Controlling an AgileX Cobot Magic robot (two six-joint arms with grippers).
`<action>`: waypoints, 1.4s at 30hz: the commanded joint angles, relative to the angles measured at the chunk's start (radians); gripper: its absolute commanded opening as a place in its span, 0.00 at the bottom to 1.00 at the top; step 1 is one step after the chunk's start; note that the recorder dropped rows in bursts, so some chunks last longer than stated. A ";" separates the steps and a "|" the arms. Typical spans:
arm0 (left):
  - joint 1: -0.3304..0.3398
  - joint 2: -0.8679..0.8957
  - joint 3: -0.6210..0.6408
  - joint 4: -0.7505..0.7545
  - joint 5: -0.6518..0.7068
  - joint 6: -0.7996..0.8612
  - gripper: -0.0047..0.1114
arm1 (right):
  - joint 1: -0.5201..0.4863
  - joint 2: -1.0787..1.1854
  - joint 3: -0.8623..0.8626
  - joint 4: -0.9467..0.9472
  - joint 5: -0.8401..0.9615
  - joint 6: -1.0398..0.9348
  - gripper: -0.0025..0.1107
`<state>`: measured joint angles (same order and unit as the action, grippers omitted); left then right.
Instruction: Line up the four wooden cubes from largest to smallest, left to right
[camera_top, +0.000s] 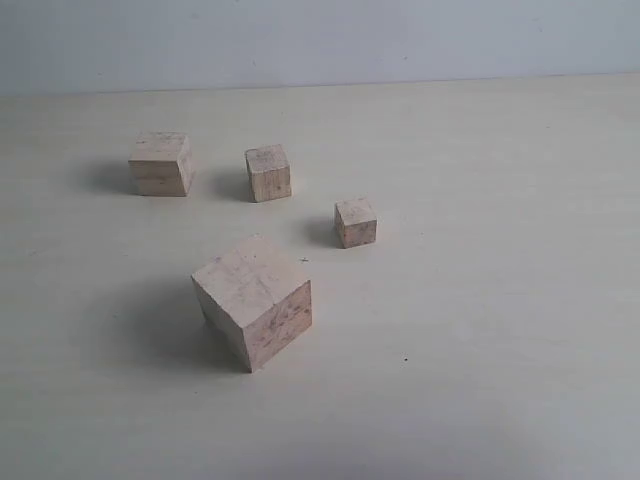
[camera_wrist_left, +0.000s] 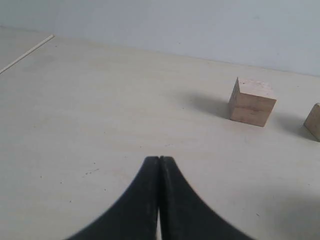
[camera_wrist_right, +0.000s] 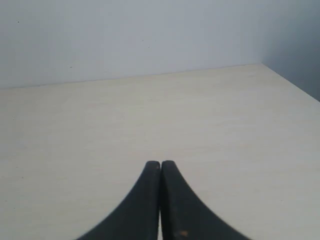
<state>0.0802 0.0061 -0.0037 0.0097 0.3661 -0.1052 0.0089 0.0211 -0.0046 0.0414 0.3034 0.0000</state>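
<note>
Left pincer (camera_wrist_left: 159, 162) and right pincer (camera_wrist_right: 160, 165) clenched, holding nothing.
Beyond the left pincer stands, probably, the second-largest cube (camera_top: 161, 163); it, the third cube (camera_top: 268, 172) and the smallest cube (camera_top: 355, 222) sit toward the far edge of the table (camera_top: 500, 300); the largest cube (camera_top: 255, 300) nearer the near edge.

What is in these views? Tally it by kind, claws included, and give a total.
Wooden cubes: 4 (largest cube, second-largest cube, third cube, smallest cube)
Claws: 2 (left claw, right claw, both shut)
Total: 6
</note>
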 joint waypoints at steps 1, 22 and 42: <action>0.001 -0.006 0.004 -0.001 -0.009 -0.004 0.04 | -0.003 -0.006 0.005 0.004 -0.014 0.000 0.02; 0.001 -0.006 0.004 -0.001 -0.009 -0.004 0.04 | -0.003 -0.006 0.005 0.007 -0.202 0.000 0.02; 0.001 -0.006 0.004 -0.001 -0.009 -0.004 0.04 | -0.003 0.006 -0.084 0.011 -0.713 0.195 0.02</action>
<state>0.0802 0.0061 -0.0037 0.0097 0.3661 -0.1052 0.0089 0.0205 -0.0259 0.0580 -0.4845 0.1781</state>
